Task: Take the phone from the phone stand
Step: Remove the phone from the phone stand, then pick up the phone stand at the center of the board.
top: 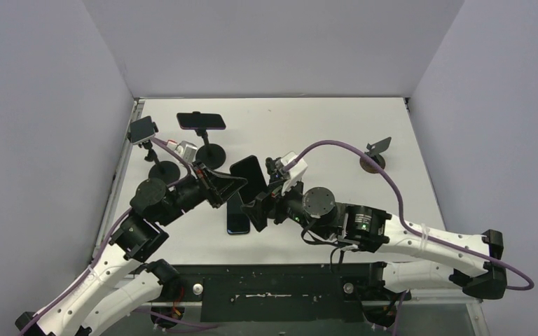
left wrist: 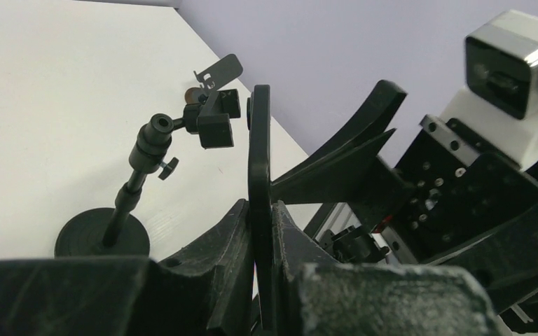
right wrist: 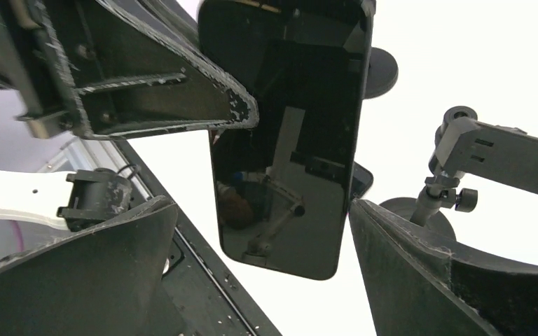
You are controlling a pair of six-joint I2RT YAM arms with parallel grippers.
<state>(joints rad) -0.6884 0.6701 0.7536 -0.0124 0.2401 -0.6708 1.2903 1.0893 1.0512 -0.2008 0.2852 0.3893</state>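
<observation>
My left gripper is shut on a black phone and holds it edge-on above the table; the left wrist view shows the phone pinched between both fingers. An empty black phone stand stands just beyond it, clamp open and apart from the phone. My right gripper is open. In the right wrist view its wide-spread fingers flank the lower end of the phone without touching it.
A second dark phone lies flat on the table under the grippers. Two stands holding phones stand at the back left. An empty stand on a brown base is at the right.
</observation>
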